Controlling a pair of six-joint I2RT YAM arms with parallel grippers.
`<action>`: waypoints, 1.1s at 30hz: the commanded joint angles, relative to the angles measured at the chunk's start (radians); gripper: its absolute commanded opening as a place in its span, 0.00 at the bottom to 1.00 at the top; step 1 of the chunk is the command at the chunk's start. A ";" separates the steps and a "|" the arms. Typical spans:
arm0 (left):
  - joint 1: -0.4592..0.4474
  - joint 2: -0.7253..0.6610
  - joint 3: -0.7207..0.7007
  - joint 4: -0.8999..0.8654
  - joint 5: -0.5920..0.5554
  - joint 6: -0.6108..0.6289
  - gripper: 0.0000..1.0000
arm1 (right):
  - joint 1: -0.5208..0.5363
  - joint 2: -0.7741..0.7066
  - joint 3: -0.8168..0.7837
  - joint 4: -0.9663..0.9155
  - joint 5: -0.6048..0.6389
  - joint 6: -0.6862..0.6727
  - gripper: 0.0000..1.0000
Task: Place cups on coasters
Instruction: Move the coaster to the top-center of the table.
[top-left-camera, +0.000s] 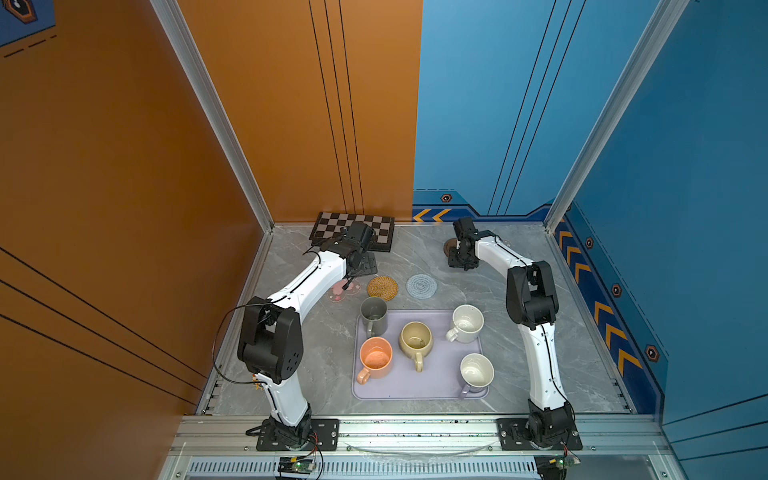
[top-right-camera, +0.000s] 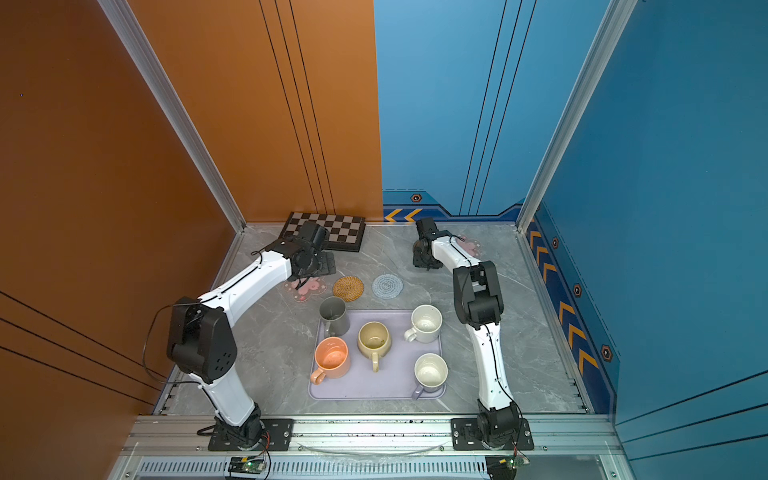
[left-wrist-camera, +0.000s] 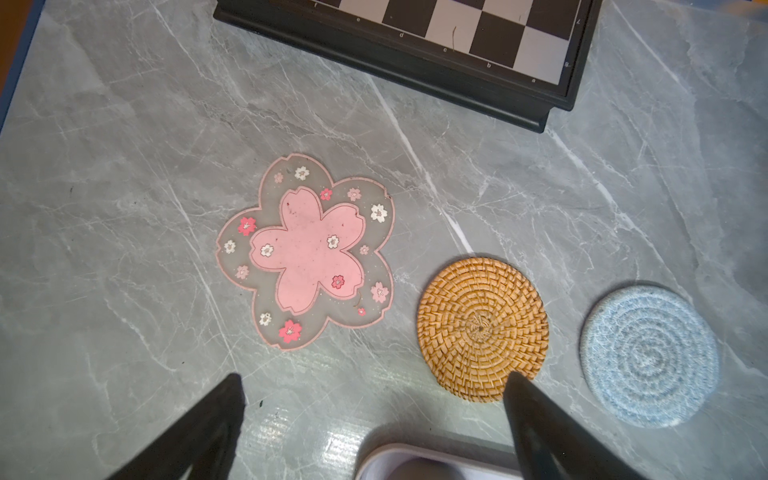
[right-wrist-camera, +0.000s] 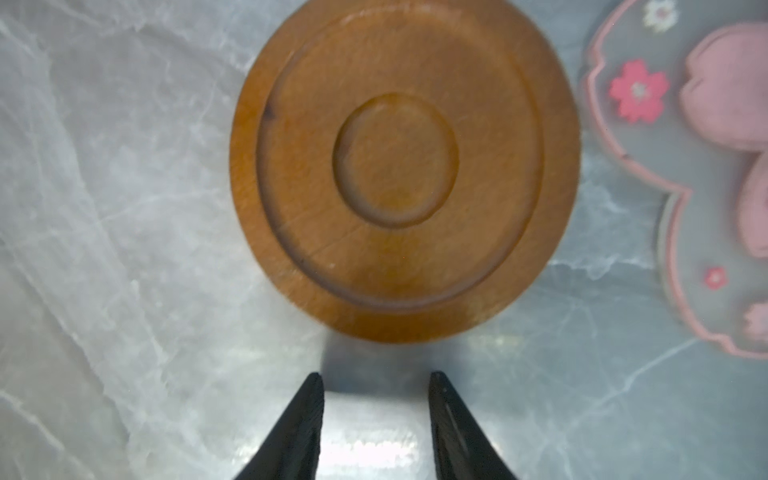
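Observation:
Five cups stand on a lavender tray (top-left-camera: 415, 392): grey (top-left-camera: 374, 316), orange (top-left-camera: 376, 358), beige-yellow (top-left-camera: 415, 338), speckled white (top-left-camera: 467, 322) and lavender (top-left-camera: 476, 372). Behind the tray lie a pink-flower coaster (left-wrist-camera: 307, 251), a rattan coaster (left-wrist-camera: 482, 328) and a pale-blue coaster (left-wrist-camera: 648, 357), all bare. My left gripper (left-wrist-camera: 374, 384) hangs wide open above the table between the flower and rattan coasters, holding nothing. My right gripper (right-wrist-camera: 376, 376) is open over bare table just short of the wooden coaster (right-wrist-camera: 403, 166). A second flower coaster (right-wrist-camera: 706, 166) lies beside it.
A chequered board (top-left-camera: 353, 230) lies at the back left against the orange wall, just behind my left wrist. Walls close the table on the left, back and right. An aluminium rail (top-left-camera: 415, 432) carrying both arm bases runs along the front edge.

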 joint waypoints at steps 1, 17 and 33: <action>0.000 0.001 0.028 -0.016 0.022 -0.012 0.98 | 0.045 -0.066 -0.056 -0.047 -0.066 -0.014 0.45; -0.007 -0.081 -0.031 -0.018 0.006 0.001 0.98 | 0.207 -0.241 -0.141 -0.050 -0.094 -0.016 0.49; -0.035 -0.031 -0.040 -0.019 0.065 -0.054 0.92 | 0.268 -0.331 -0.217 -0.017 -0.058 -0.031 0.48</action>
